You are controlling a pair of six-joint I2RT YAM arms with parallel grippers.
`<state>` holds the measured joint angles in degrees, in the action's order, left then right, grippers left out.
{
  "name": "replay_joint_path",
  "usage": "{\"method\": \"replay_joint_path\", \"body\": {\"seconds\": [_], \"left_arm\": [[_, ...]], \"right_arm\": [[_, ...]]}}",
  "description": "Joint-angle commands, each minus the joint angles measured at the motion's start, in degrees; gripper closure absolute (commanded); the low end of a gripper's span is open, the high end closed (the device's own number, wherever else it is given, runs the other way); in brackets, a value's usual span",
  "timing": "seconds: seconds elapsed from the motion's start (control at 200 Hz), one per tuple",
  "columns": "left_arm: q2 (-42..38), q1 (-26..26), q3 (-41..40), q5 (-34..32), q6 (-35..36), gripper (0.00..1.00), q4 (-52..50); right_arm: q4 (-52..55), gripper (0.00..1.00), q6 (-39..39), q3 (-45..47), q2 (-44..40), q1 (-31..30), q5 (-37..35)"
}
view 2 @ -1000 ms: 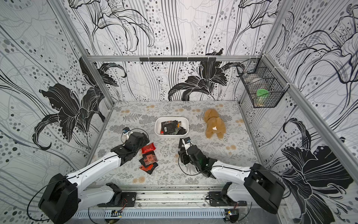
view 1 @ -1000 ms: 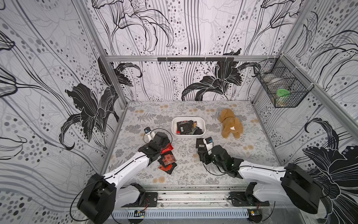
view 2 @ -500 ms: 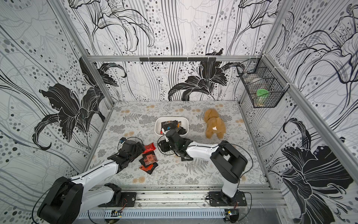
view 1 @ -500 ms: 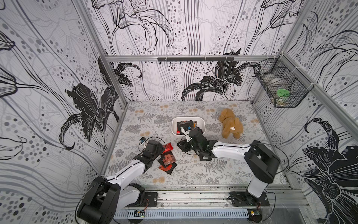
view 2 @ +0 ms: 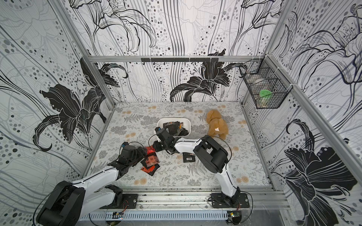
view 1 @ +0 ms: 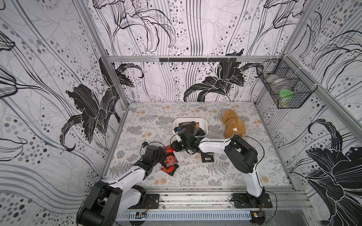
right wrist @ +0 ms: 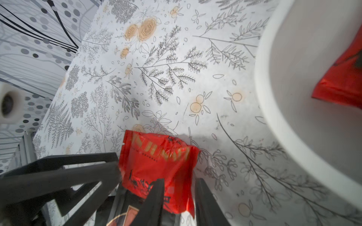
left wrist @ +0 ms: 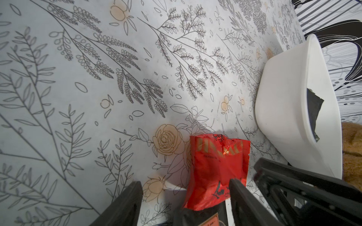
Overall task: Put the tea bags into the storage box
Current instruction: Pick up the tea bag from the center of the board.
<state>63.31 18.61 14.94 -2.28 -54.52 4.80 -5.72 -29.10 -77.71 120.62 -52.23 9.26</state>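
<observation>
While one red tea bag (left wrist: 217, 168) lies on the bench (left wrist: 78, 58) | left fingers (left wrist: 127, 203) wide apart astride it | right fingers (right wrist: 154, 197) narrowly parted around its edge, hold unclear

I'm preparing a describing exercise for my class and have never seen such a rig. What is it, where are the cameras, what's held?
These are two white robot arms mounted by a patterned table, each ending in a two-fingered gripper. Two pictures look down from above; two come from cameras on the wrists. On the table: a white storage box holding tea bags, more loose ones, and a plush toy. The left gripper, open, and the right gripper both straddle one red tea bag; whether it is pinched is unclear.
</observation>
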Motion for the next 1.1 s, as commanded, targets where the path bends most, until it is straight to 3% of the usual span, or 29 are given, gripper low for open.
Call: {"method": "replay_joint_path", "body": {"seconds": [0.0,0.155,0.486,0.711,0.821,0.931,1.026,1.096], "left_arm": [[-0.93,-0.33,-0.96,-0.11,1.14,0.26,4.20],[-0.12,-0.31,-1.60,-0.18,1.39,0.27,7.94],[6.76,-0.33,-1.14,4.61,2.42,0.39,13.78],[9.22,-0.31,0.07,5.21,2.91,0.52,13.86],[9.26,-0.34,0.40,6.55,1.15,0.64,13.81],[8.56,-0.33,0.81,8.52,0.09,0.66,14.06],[6.90,-0.33,1.39,8.75,-0.06,0.80,12.59],[5.09,-0.33,1.41,8.61,-0.13,0.84,11.51]], "right_arm": [[2.62,0.71,0.83,-2.43,2.12,-0.16,0.06],[3.76,0.75,1.49,-3.24,3.78,-0.15,-1.33],[3.70,0.76,1.46,-1.46,4.20,-0.16,-1.03],[3.70,0.76,1.86,-1.65,4.23,-0.15,-0.33],[3.75,0.76,2.02,-1.82,4.28,-0.16,0.30],[3.79,0.75,2.20,-1.98,3.91,-0.16,1.16],[3.83,0.75,2.64,-1.68,2.96,-0.32,1.46],[3.91,0.75,3.19,-0.88,1.64,-0.57,1.55]]}}
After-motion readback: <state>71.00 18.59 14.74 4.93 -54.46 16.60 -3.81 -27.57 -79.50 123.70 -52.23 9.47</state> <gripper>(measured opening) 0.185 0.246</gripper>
